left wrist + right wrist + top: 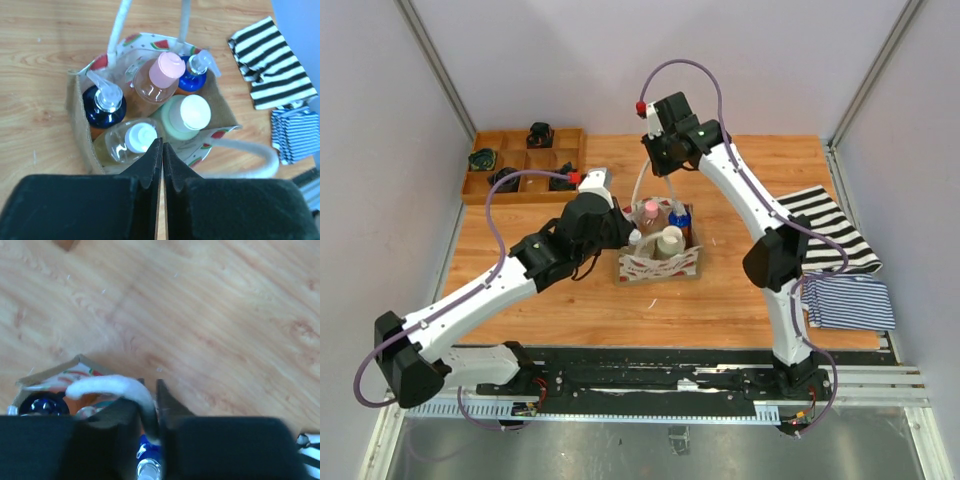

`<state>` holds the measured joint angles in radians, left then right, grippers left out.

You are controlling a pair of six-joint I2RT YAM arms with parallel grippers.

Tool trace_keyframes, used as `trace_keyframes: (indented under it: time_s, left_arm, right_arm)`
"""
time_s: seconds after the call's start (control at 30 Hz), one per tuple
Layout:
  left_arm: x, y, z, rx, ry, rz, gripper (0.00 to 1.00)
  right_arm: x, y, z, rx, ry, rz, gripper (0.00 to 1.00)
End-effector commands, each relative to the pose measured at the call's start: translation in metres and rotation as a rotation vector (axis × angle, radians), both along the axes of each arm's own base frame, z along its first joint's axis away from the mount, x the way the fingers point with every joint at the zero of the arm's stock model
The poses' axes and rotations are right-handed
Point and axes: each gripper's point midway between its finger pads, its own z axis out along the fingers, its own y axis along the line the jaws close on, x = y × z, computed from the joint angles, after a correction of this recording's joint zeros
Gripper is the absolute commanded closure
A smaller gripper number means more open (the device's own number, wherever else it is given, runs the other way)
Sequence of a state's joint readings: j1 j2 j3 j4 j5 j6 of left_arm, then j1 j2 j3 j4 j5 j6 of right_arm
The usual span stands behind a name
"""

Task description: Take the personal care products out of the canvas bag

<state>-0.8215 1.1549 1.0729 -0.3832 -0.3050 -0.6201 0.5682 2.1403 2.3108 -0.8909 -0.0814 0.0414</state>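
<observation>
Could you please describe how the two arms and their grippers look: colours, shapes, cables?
Both the left arm and the right arm have white link shells with black joints and bases. A thin purple cable loops along each, ending in a red plug near the wrist. The left gripper and the right gripper are matte black, with flat wedge-shaped fingers.

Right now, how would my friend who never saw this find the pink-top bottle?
In the middle of the wooden table sits a small canvas bag with white handles. Inside, toward its far side, stands the pink-capped bottle. Only it has a pink cap; its neighbours have white caps or pumps.
</observation>
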Motion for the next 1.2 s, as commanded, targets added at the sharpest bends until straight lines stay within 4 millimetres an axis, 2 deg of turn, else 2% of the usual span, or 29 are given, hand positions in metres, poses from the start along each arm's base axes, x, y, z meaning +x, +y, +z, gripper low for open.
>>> trace_keyframes:
  time_s: [0.0, 0.03, 0.07, 0.1, 0.13, 0.2, 0.23, 0.33, 0.43, 0.53, 0.63, 0.8, 0.9, 1.0, 1.17]
  left_arm:
    - [0.033, 0.003, -0.014, 0.09, -0.1, 0.098, 0.92]
    - [0.042, 0.005, -0.022, 0.132, -0.108, 0.132, 0.91]
    - [0.049, 0.006, -0.029, 0.174, -0.104, 0.156, 0.91]
    - [0.055, 0.006, -0.034, 0.208, -0.097, 0.175, 0.93]
    - [0.06, 0.005, -0.039, 0.232, -0.089, 0.188, 0.94]
    - [0.066, 0.001, -0.049, 0.256, -0.073, 0.203, 0.94]
    - [0.069, 0.001, -0.053, 0.262, -0.069, 0.214, 0.94]
    - [0.072, -0.001, -0.066, 0.259, -0.066, 0.232, 0.94]
    - [0.075, 0.002, -0.077, 0.289, -0.047, 0.258, 0.94]
    - [0.076, 0.005, -0.076, 0.307, -0.031, 0.279, 0.99]
    - [0.073, 0.013, -0.06, 0.28, -0.053, 0.312, 0.96]
    - [0.066, 0.025, -0.013, 0.196, -0.108, 0.317, 0.57]
    - [0.064, 0.033, 0.007, 0.184, -0.118, 0.329, 0.41]
    - [0.061, 0.04, 0.022, 0.174, -0.127, 0.341, 0.36]
    - [0.054, 0.052, 0.04, 0.15, -0.16, 0.354, 0.31]
  right_arm:
    - [0.045, -0.012, 0.056, 0.067, -0.199, -0.08, 0.56]
    - [0.046, -0.015, 0.056, 0.06, -0.206, -0.091, 0.39]
    - [0.045, -0.018, 0.056, 0.05, -0.207, -0.1, 0.27]
    - [0.04, -0.022, 0.051, 0.032, -0.194, -0.107, 0.19]
    - [0.033, -0.027, 0.051, 0.017, -0.195, -0.115, 0.15]
    - [0.017, -0.037, 0.056, 0.005, -0.224, -0.132, 0.14]
    - [0.003, -0.042, 0.058, 0.001, -0.232, -0.133, 0.18]
    - [-0.033, -0.041, 0.066, 0.084, -0.253, -0.09, 0.29]
    - [-0.067, -0.029, 0.056, 0.158, -0.181, -0.013, 0.29]
    - [-0.091, -0.016, 0.042, 0.186, -0.121, 0.053, 0.23]
    - [-0.109, -0.003, 0.032, 0.199, -0.098, 0.11, 0.18]
    - [-0.112, 0.009, 0.003, 0.165, -0.019, 0.138, 0.16]
    - [-0.105, 0.017, -0.012, 0.152, 0.012, 0.132, 0.18]
    - [-0.096, 0.024, -0.027, 0.128, 0.031, 0.108, 0.19]
    - [-0.085, 0.023, -0.052, 0.06, 0.049, 0.055, 0.18]
